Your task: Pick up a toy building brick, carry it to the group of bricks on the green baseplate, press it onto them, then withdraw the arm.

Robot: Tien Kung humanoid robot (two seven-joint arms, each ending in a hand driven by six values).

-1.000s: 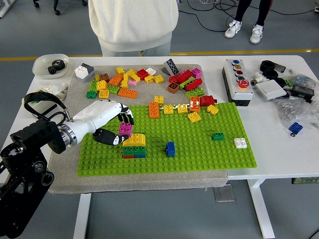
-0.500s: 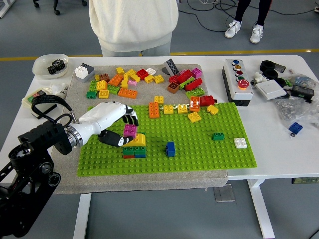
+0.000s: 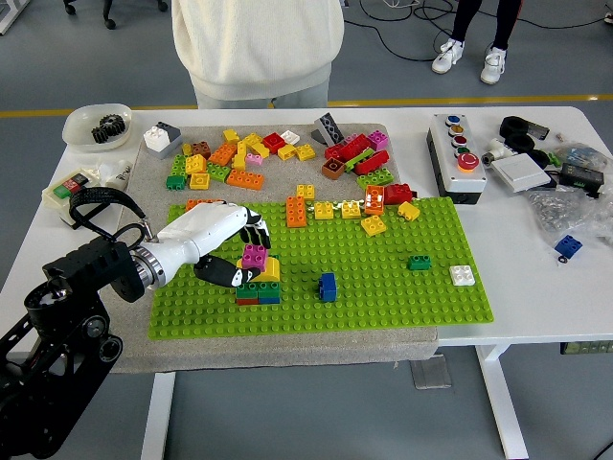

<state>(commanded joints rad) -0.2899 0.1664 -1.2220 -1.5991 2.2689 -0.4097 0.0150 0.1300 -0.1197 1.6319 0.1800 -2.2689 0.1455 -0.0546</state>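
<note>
Left hand (image 3: 222, 251) fingers pinch pink brick (image 3: 254, 256) over stack (image 3: 257, 282) just below; off-stud press could tilt it, topple stack.

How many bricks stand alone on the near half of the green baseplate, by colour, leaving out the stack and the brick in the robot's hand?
Blue brick: 1
Green brick: 1
White brick: 1
Total: 3
Left out: the pink brick that the left hand holds at the stack.
</note>
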